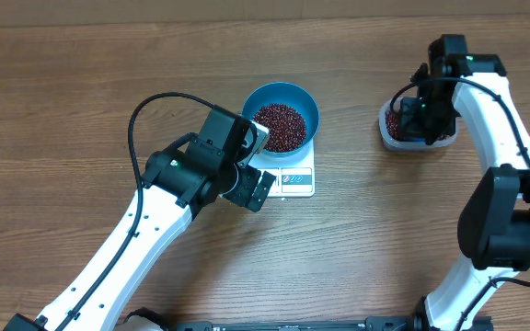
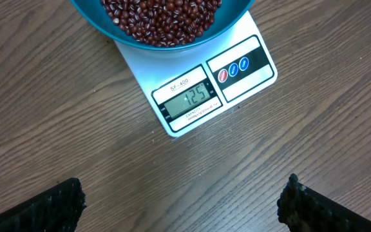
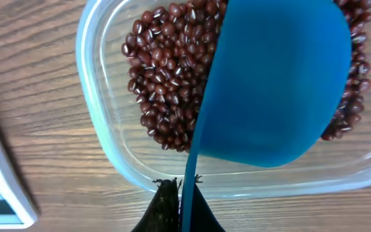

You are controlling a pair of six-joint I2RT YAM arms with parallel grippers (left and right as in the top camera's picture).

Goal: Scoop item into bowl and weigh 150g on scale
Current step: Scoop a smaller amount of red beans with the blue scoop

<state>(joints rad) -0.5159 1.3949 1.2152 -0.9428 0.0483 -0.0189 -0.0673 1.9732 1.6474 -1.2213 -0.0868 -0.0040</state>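
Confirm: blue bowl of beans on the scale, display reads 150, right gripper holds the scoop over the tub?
Not quite: the display on the scale reads 125, not 150, per the left wrist view. Rest stands: bowl of beans on it, right gripper holding the scoop over the tub.

Two hands: one left hand point(image 2: 182, 200), one right hand point(image 3: 182, 206). One blue bowl point(image 1: 309, 108) and one white scale point(image 1: 293, 179), both ahead of the left hand. The scale carries one display point(image 2: 189, 98) and three round buttons point(image 2: 233, 69), one red and two blue. One clear tub point(image 3: 102, 129) lies ahead of the right hand, which holds one blue scoop. Beans point(image 1: 279, 127) are past counting, in two heaps, one ahead of each hand.
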